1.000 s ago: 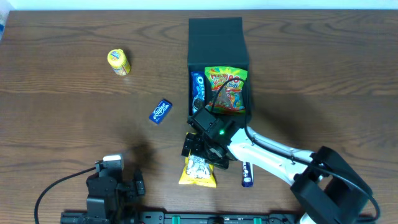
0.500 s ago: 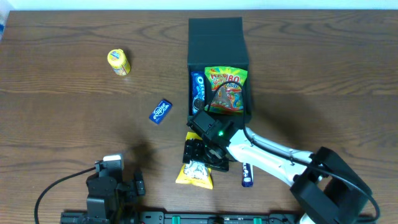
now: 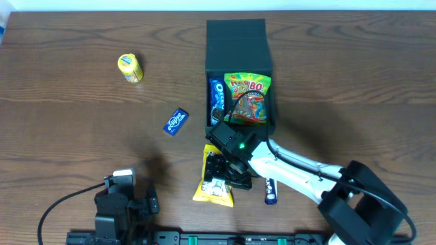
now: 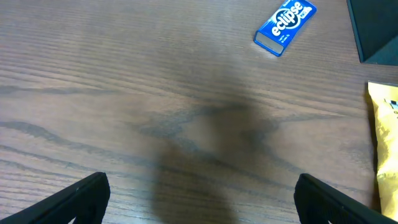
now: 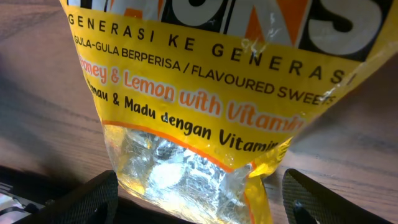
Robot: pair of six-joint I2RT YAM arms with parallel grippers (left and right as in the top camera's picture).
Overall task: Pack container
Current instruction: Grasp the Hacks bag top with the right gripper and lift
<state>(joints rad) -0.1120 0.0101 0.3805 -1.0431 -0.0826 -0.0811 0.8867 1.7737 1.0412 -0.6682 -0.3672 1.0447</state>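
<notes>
The container [image 3: 236, 45] is a dark square box lying open at the back centre, with an Oreo pack [image 3: 217, 96] and a colourful gummy bag [image 3: 248, 95] inside. Its corner shows in the left wrist view [image 4: 377, 31]. My right gripper [image 3: 225, 167] is open and low over a yellow sweets bag [image 3: 214, 188] that lies in front of the container. In the right wrist view the bag [image 5: 205, 93] lies between the wide-spread fingers [image 5: 202, 202]. My left gripper [image 3: 144, 202] is open and empty [image 4: 199, 199] at the front left.
A blue Eclipse gum pack [image 3: 176, 122] lies left of the container and shows in the left wrist view [image 4: 285, 18]. A yellow round tub [image 3: 129, 68] sits at the back left. A blue bar [image 3: 271, 190] lies right of the sweets bag.
My right gripper has moved slightly down over the yellow sweets bag, and the bag has shifted a little to the left under it. The left arm has not moved.
</notes>
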